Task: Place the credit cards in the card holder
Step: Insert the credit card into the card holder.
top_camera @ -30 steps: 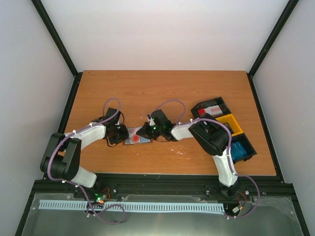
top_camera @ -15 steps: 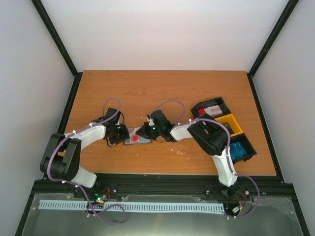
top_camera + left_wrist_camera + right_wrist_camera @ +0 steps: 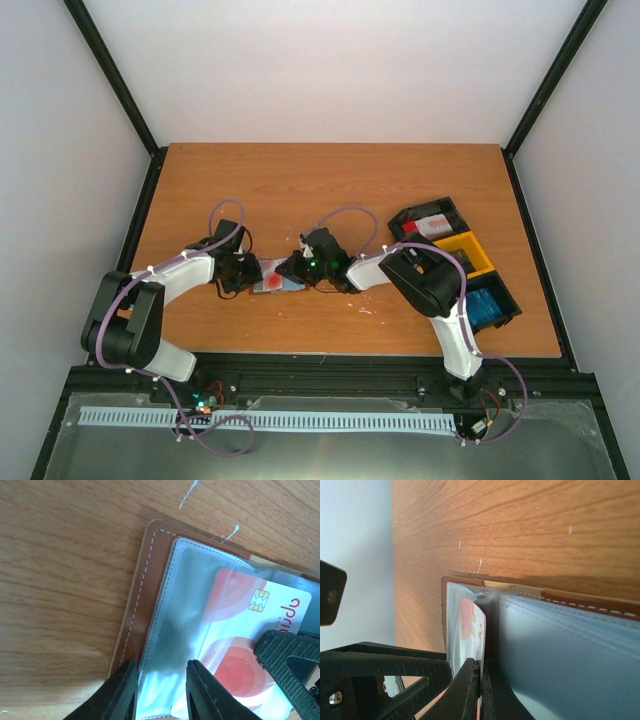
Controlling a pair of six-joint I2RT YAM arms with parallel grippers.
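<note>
The task is under way, with one card mid-insertion. The card holder [image 3: 137,605] lies open on the bench [image 3: 60,555] between the two arms, its clear sleeves facing up. A red and white card [image 3: 240,630] sits partly inside one sleeve, its chip still outside the plastic. The right claw [image 3: 480,671] is closed tight on that card's outer edge. The left claw [image 3: 161,674] stands partly open, its tips down on the holder's near edge. It seems to steady the holder rather than clamp anything.

Much is left, I judge. This card needs seating fully, and more cards wait in the trays [image 3: 476,262] to the right: red and white ones [image 3: 428,224] and blue ones [image 3: 486,306].

How deep the card sits is hard to judge, since glare on the plastic blurs its edge. The other sleeves look empty in the right wrist view, though they are only partly seen. The yellow tray's contents cannot be made out, and the holder's clasp is out of sight.
</note>
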